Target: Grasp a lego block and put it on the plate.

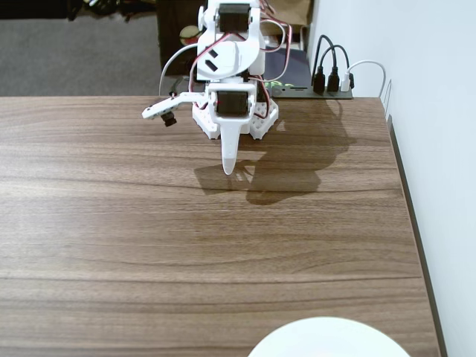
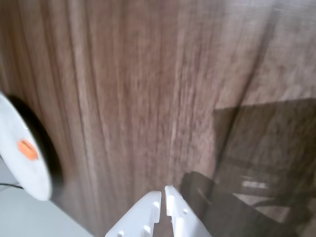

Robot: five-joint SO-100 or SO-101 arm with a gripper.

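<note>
the plate (image 1: 327, 338) is plain, white and round, lying flat on the wooden table (image 1: 111, 223) at its near edge in the fixed view, where only the upper arc of it shows. in the wrist view the plate (image 2: 15, 163) sits at the left border, cut off by the frame. the lego block (image 2: 27, 149), small and orange, rests on the plate's white surface, well inside its rim; blur hides its studs.

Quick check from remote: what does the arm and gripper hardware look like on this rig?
The arm is white plastic with black servo blocks and red and white cables looped along it. The gripper has smooth, tapered white fingers; in the wrist view small round holes show in them.
</note>
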